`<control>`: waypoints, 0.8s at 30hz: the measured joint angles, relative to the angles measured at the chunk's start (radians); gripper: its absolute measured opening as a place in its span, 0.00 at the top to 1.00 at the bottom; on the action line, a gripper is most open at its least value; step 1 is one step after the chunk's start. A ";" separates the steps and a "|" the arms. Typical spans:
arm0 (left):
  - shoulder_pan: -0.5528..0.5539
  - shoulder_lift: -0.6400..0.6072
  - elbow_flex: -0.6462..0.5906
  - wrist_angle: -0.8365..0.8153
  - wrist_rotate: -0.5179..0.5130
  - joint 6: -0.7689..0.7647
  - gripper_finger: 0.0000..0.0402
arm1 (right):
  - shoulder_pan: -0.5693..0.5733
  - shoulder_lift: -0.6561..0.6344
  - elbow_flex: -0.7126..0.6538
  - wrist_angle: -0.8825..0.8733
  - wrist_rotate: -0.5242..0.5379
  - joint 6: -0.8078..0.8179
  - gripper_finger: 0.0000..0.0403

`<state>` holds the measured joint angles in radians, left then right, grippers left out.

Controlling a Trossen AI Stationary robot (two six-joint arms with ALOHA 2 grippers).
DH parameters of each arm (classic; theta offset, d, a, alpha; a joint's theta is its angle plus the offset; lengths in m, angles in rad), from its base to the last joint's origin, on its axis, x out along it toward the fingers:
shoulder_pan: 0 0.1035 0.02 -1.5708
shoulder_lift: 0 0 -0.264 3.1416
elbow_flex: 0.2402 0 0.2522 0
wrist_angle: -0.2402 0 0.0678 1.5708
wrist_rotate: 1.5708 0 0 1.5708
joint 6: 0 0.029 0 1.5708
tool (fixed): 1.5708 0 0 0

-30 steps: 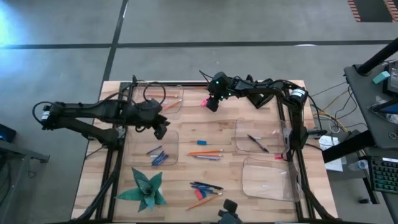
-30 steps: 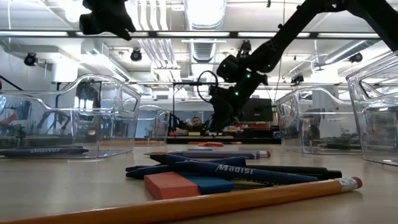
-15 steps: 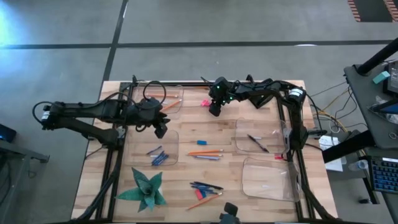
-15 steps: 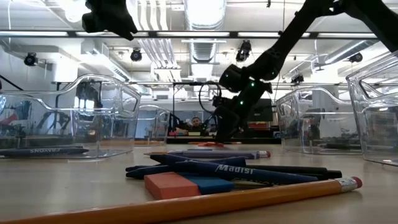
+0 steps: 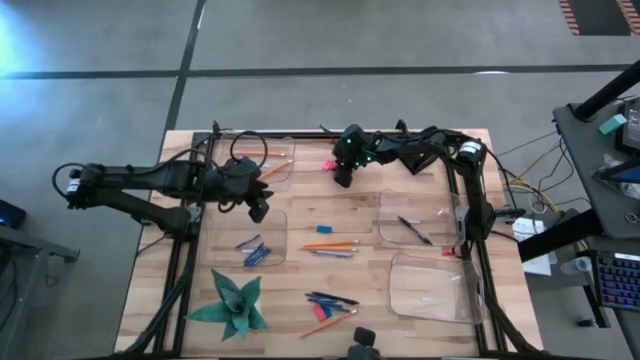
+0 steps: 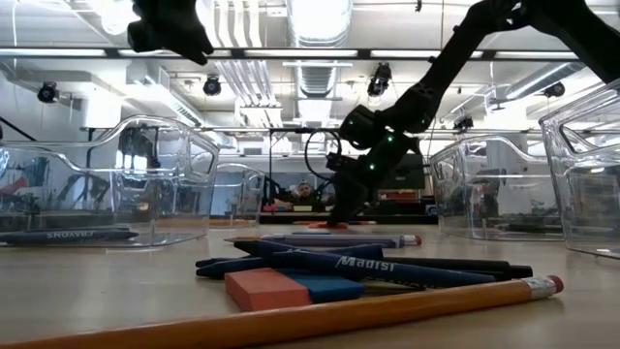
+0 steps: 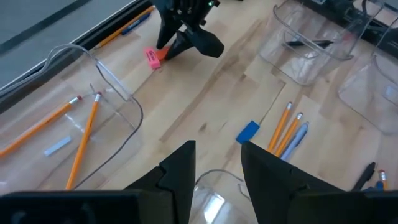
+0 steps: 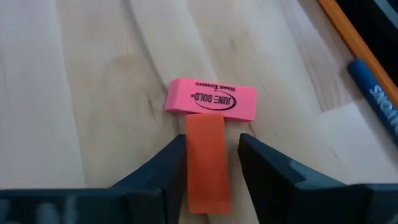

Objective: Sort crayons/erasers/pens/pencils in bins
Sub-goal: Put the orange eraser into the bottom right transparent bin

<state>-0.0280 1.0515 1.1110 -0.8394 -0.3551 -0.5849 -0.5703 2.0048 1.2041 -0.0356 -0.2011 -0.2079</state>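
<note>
Right tool (image 8: 205, 163), fingers apart, straddles orange rectangular eraser (image 8: 205, 162) abutting pink block eraser (image 8: 211, 99), upper centre of desk (image 5: 300, 210). Advice: close squarely, avoiding pink one.

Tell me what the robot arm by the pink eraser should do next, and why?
Probably close its fingers. The right gripper is low at the table's far edge, and its open fingers stand on either side of an orange eraser, which lies end-on against the pink eraser. Shutting should grip the orange one for lifting to a bin.
</note>
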 joint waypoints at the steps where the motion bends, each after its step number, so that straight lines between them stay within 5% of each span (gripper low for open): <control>1: 0.000 0.000 -0.001 0.000 -0.005 0.006 0.71 | 0.003 0.000 0.000 -0.001 0.000 -0.033 0.68; 9: 0.000 -0.002 0.000 0.001 -0.027 0.042 0.71 | 0.012 -0.003 -0.001 -0.006 -0.005 -0.037 0.85; 24: 0.000 -0.006 0.000 0.011 -0.044 0.052 0.71 | 0.017 -0.240 -0.006 -0.154 -0.009 0.090 0.86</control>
<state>-0.0277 1.0458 1.1111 -0.8285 -0.3992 -0.5331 -0.5536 1.7653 1.1983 -0.1895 -0.2103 -0.1176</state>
